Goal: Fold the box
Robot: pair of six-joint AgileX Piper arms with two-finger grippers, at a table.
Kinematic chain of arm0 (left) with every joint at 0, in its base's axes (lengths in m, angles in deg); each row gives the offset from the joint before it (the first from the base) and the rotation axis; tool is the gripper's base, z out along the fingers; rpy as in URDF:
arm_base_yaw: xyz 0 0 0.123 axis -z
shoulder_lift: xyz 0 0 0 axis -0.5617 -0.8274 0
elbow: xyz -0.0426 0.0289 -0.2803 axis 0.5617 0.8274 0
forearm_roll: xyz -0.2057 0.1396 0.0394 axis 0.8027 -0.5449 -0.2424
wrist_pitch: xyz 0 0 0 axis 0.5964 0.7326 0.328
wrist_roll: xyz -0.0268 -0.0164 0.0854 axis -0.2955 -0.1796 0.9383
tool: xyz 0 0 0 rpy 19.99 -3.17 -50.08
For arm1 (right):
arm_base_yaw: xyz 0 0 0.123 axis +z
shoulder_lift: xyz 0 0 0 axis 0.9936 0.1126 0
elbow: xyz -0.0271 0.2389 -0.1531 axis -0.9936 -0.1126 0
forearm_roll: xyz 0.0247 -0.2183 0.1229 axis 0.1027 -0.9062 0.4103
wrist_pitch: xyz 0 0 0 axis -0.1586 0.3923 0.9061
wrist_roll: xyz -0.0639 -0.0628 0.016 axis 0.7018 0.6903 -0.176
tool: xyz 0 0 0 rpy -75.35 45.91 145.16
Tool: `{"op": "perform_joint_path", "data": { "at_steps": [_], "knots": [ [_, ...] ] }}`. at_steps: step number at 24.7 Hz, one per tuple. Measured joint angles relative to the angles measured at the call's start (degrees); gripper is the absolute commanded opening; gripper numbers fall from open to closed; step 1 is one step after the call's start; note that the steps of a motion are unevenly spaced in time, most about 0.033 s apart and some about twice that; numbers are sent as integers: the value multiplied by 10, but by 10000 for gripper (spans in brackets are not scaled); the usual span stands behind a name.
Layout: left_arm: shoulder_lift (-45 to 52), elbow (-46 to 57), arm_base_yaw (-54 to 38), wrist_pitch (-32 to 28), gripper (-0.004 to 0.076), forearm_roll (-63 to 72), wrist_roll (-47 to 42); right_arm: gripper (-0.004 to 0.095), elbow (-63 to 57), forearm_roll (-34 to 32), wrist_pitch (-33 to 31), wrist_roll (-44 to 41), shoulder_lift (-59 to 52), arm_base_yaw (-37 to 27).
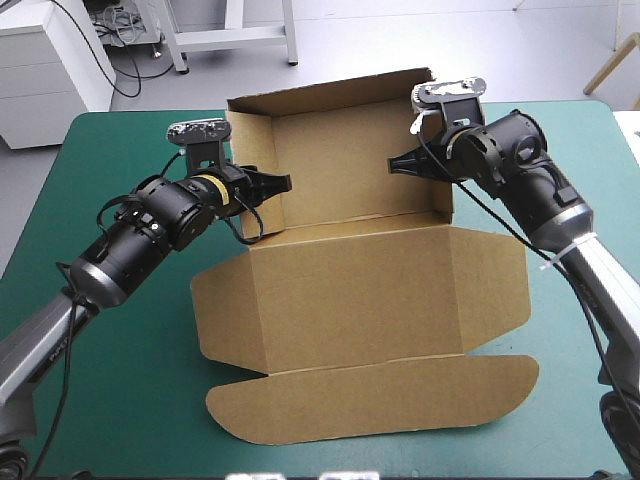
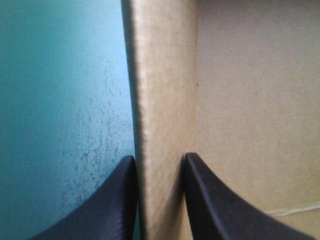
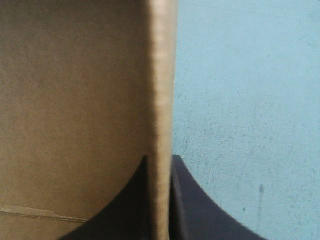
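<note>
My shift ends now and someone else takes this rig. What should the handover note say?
Left gripper: closing on the left side wall of the box.
Right gripper: shut on the right side wall.
The box sits mid-table on the teal-green cover, back and side walls upright, lid flat toward the near edge.
Done: walls raised.
Left: likely securing the side walls; lid not yet folded.

A teal-green cover (image 1: 130,370) spreads smooth across the table (image 1: 100,140).

The brown box (image 1: 350,290) lies mid-table; far walls raised as an open tray; lid flat.
</note>
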Motion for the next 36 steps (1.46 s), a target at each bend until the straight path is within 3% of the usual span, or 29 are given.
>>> {"op": "perform_joint_path", "data": {
  "at_steps": [4, 12, 19, 25, 36],
  "knots": [
    [-8, 0, 0, -1, -13, -1, 3, -8, 0, -6, -2, 1, 0, 0],
    [-18, -24, -1, 28, -10, 33, 76, -8, 1, 1, -29, 12, 0, -2],
    [-193, -317, -2, 315, -10, 74, 189, -8, 19, 70, -131, 38, 20, -32],
    [-291, -372, -25, 324, -10, 152, 214, -8, 19, 86, -150, 60, 69, -66],
    [-347, -372, -63, 324, -10, 198, 223, -8, 19, 135, -131, 91, 164, -90]
  ]
}}
